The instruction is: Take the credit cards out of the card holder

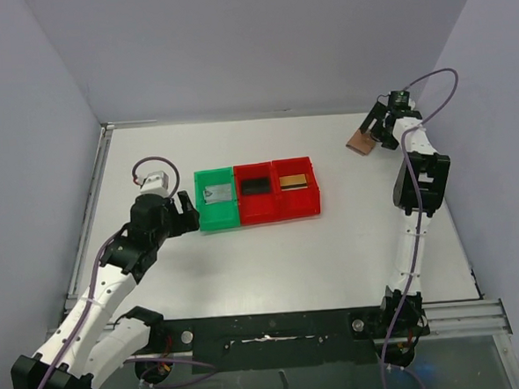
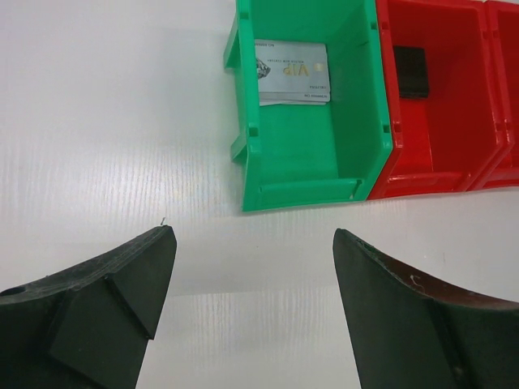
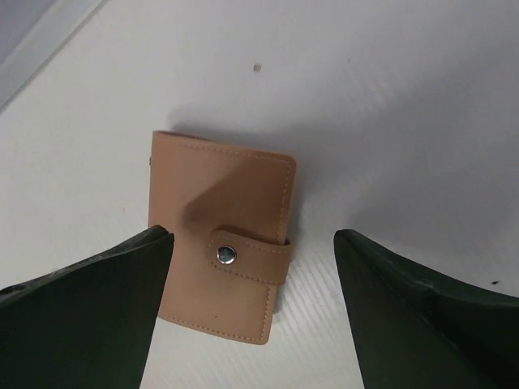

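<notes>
Table (image 1: 273, 264): white.
Credit cards (image 2: 292, 73): stacked, green bin (image 2: 312, 188) rightward.
Card holder (image 3: 219, 203): shut, seemingly not yet emptied, right of green bin.
Left gripper (image 2: 253, 235), right gripper (image 3: 253, 235): released.

We see holder (image 3: 219, 235) closed, flat on white table (image 3: 389, 121), strap (image 3: 258, 259) fastened by metal stud (image 3: 225, 255). Our right gripper (image 3: 253, 236) spread wide, one finger each side.

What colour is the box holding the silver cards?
Green plastic bin; left wrist view shows it best.
</notes>
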Controlling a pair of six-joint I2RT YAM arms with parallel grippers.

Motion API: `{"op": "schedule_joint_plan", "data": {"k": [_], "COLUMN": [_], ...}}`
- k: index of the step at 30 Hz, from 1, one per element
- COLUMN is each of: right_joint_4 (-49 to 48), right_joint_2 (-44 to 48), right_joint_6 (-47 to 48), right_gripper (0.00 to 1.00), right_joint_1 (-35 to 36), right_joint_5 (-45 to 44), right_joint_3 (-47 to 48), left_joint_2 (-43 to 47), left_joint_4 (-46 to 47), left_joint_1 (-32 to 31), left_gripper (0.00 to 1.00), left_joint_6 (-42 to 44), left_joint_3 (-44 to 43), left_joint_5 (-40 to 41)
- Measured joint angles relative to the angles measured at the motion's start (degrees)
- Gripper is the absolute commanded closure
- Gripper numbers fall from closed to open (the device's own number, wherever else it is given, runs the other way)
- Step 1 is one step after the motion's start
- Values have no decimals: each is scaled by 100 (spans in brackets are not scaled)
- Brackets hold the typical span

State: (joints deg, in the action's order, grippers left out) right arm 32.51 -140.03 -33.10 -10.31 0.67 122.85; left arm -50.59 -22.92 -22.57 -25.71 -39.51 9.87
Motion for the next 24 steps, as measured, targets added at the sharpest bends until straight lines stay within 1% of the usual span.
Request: {"op": "schedule_joint_plan", "data": {"k": [5,7,10,17,21,24], "right_joint_4": [85,-9,-382,-1239,-1602,-1768], "right_joint_2": [-181,-157,122,1541,2411,3327], "right_joint_6": [238,310,348,356,350,282], "right_gripper": [34,41,49,54,53,51], "right_joint_1": [227,299,365,367,387,546], "right_joint_5": [-166,-332,-529,-584,-516,-542], "right_joint_3": [22,-90,-651,-3045,-4378,-5615], "left_joint_2": [339,382,356,306,306,308], "left_joint_4": [0,-2,-9,-61,-87,-96], "left_joint_1": [28,28,28,28,28,26], "left_gripper": [22,22,22,22,22,22], "left_joint_6": [-13,-17,-22,-61,-66,-68], "left_joint_3": [2,2,2,2,2,2], "left_joint_5": [0,0,4,90,166,192]}}
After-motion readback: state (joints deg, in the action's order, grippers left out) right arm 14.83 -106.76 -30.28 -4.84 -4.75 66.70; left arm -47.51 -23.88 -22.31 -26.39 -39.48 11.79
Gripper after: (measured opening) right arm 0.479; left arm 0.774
